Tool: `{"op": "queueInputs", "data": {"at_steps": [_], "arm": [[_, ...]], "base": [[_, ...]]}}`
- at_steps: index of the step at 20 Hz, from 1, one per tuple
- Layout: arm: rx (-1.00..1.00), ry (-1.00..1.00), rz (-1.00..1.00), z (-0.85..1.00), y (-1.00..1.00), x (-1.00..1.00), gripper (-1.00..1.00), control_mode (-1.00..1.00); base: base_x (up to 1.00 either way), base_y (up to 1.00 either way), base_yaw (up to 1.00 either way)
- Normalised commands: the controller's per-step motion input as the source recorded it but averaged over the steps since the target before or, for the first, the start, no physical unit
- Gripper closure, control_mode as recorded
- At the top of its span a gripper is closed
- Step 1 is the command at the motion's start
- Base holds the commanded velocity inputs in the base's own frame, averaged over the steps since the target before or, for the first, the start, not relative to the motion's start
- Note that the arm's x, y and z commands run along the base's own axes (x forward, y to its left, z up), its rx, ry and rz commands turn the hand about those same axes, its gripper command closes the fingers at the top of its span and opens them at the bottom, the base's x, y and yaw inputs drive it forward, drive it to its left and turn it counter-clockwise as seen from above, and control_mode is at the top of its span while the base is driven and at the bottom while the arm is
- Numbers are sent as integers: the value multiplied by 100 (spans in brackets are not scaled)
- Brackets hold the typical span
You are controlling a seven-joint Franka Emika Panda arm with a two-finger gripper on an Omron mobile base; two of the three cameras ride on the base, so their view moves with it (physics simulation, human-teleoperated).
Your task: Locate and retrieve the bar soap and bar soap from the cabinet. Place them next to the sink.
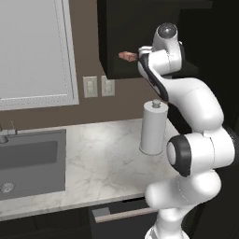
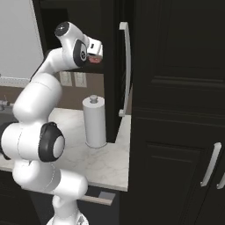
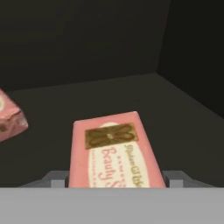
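We have the gripper (image 3: 114,181) reaching into the black wall cabinet (image 1: 116,28), with one bar of soap (image 3: 114,148) lying flat on the shelf (image 3: 175,109) right in front of the hand and running down between the two grey fingertips (image 3: 54,178). The jaws stand spread on either side of it; whether the pads already touch its long edges, we cannot tell. The second bar of soap (image 3: 9,117) sits tilted, off to one side on the same shelf; from the left base camera we see a bar (image 1: 127,56) at the cabinet's open edge.

The risks, as we judge them: the bar is thin, flat and smooth-wrapped, so a shallow or off-centre pinch could let it slide or pivot out. Closing too high might skate over its top. Pulling out carelessly could clip the cabinet edge, or nudge the tilted bar off the shelf.

The paper-towel roll (image 1: 153,128) stands upright below on the marbled counter (image 1: 102,163), well apart from the recessed grey sink (image 1: 28,161).
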Motion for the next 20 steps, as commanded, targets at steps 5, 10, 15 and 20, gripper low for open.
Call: {"op": "queueInputs", "data": {"at_steps": [5,10,15,20], "arm": [[2,-1,0,3,0,-21,100,-100],[4,-2,0,25,2,-41,100,-100],[0,0,0,24,19,-51,100,-100],[0,0,-2,2,44,-42,100,-100]], "base": [[0,0,0],[0,0,0],[0,0,0],[0,0,0]]}}
